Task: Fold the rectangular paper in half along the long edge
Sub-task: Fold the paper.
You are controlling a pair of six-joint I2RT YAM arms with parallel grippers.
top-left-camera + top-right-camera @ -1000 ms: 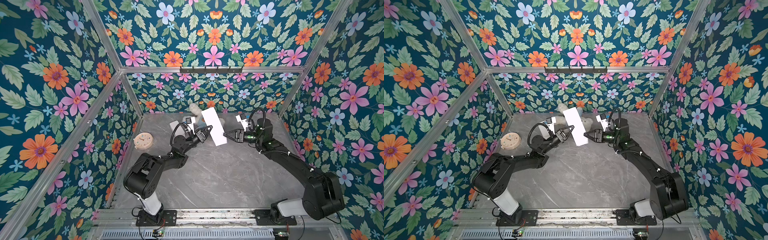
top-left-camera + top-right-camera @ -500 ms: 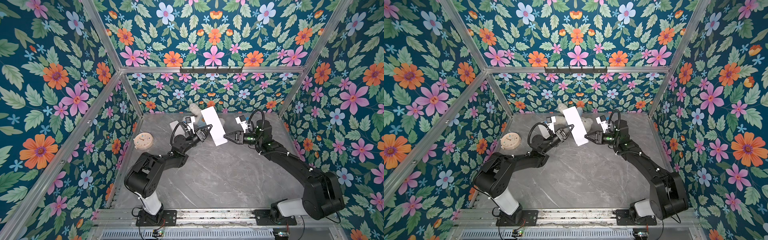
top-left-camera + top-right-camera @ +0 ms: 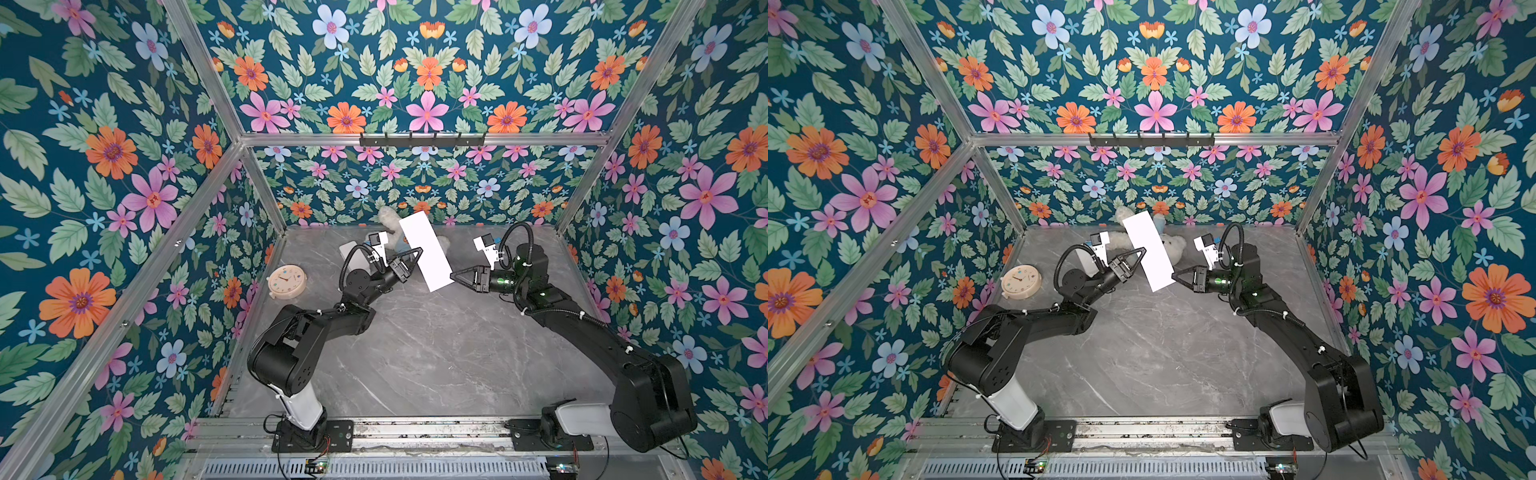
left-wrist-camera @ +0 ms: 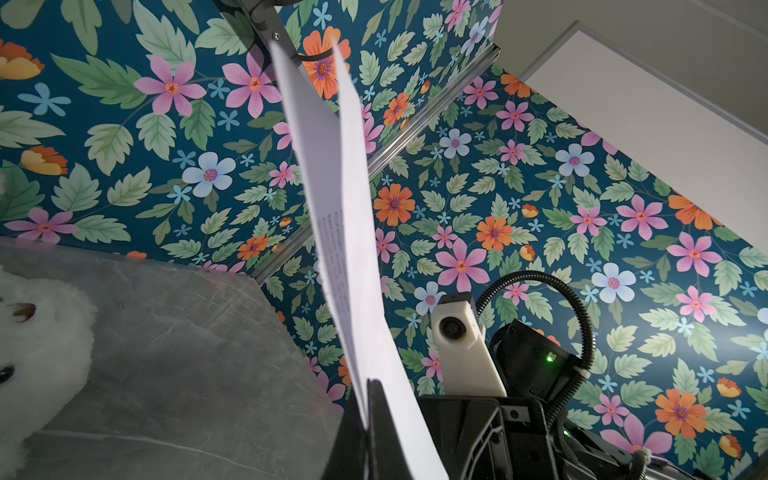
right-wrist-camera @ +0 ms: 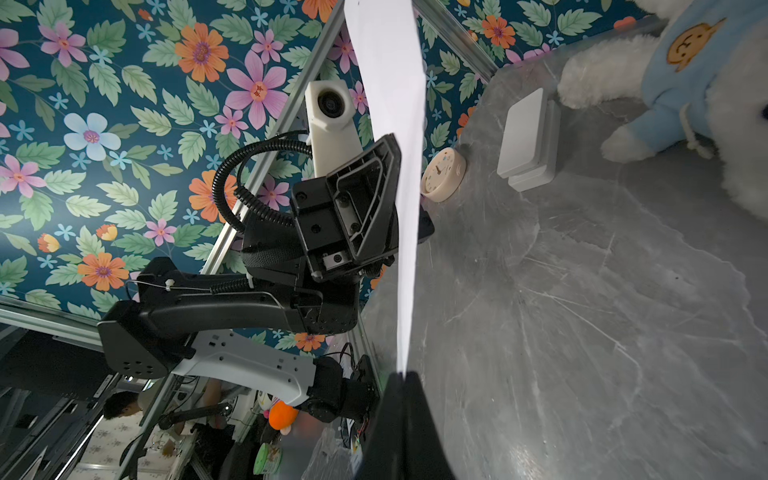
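Observation:
The rectangular paper [image 3: 426, 249] [image 3: 1150, 251] hangs in the air above the back of the table as a narrow white strip, tilted. In the left wrist view the paper [image 4: 349, 232] shows two leaves that spread apart at the far end, with small black print on one face. My left gripper [image 3: 419, 252] [image 4: 368, 384] is shut on one long side of it. My right gripper [image 3: 453, 274] [image 5: 403, 376] is shut on the near lower corner, where the paper [image 5: 405, 166] shows edge-on.
A round cream clock [image 3: 286, 281] lies at the table's left side. A white plush toy [image 3: 388, 216] in a blue shirt lies at the back wall behind the paper. A thick white box [image 5: 525, 137] rests behind my left arm. Floral walls enclose three sides.
My right gripper's jaws have closed onto the paper's lower corner. The left gripper and the paper have hardly moved.

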